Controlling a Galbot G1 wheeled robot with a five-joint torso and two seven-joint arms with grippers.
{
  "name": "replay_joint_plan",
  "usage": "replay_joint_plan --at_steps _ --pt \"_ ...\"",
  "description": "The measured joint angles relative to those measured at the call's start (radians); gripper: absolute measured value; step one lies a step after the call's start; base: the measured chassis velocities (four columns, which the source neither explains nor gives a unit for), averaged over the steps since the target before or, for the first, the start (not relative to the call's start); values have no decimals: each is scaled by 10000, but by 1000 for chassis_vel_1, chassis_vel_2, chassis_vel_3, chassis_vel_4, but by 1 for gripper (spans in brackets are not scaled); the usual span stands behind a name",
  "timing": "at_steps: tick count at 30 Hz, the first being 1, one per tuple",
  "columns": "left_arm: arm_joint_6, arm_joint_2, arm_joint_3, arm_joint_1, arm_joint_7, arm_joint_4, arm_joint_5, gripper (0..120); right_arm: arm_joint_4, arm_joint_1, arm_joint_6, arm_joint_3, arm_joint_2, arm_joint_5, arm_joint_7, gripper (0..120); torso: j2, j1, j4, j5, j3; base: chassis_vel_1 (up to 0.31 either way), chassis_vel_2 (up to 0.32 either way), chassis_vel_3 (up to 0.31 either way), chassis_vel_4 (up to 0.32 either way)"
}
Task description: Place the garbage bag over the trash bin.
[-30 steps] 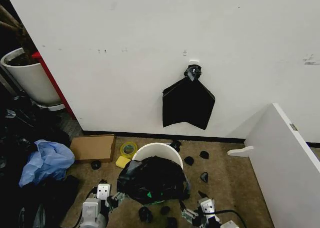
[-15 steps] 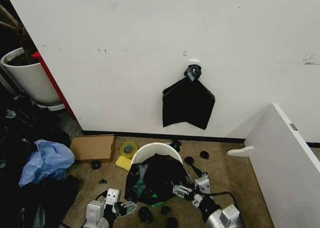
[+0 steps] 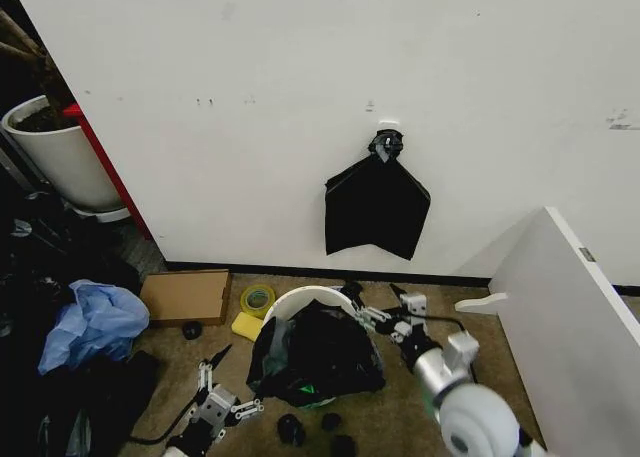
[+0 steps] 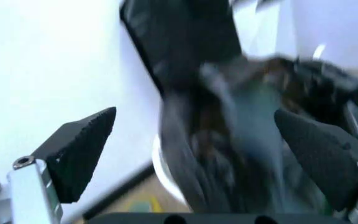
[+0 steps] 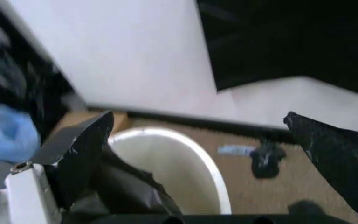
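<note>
Glossy black garbage bag crumpled, draped over near side of upright white trash bin, mouth upward, left gripper jaws spread wide and empty, right gripper jaws spread wide at rim

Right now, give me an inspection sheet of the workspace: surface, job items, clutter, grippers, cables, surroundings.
Surface: tan floor, littered.
Job items: white bin stands near the wall; black garbage bag is draped over its near side, far rim uncovered.
Clutter: small black lumps, cardboard box, yellow tape roll, blue plastic heap.
Grippers: left gripper open, low, left of the bin, holding nothing; right gripper open at the bin's far right rim, holding nothing.
Cables: black cable by the left arm.
Surroundings: white wall with a flat black bag hung on it, plant pot, white panel.
</note>
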Motion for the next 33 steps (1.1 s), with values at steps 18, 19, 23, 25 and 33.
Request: replay_joint_plan --at_steps 18,19,23,25,33 --pt "-1602 -815 -724 -530 1977 484 -1552 100 -3268 4025 -1774 -2319 117 -1297 -3081 100 0 2 1 0 0 0 0 0 0" --pt "-1570 -870 -728 -529 1852 414 -1552 100 -3485 4283 -1943 -2385 106 -1570 -3729 100 0 1 -1 -1 -1 0 0 0 0" --pt "-1535 -1194 -722 -397 1498 228 -1498 100 -4231 5229 -2277 -2916 350 -2033 -4297 100 0 0 0 0 -1 0 0 0 0" --pt "-1538 -1270 -702 -355 1421 222 -1453 100 -4455 5443 -2324 -3054 484 -2120 -4295 100 0 0 1 0 -1 0 0 0 0" --pt "-1440 -1753 -423 -494 1027 243 -1193 100 -5953 6514 -2831 -3592 1012 -3679 -5704 100 0 0 -1 0 -1 0 0 0 0"
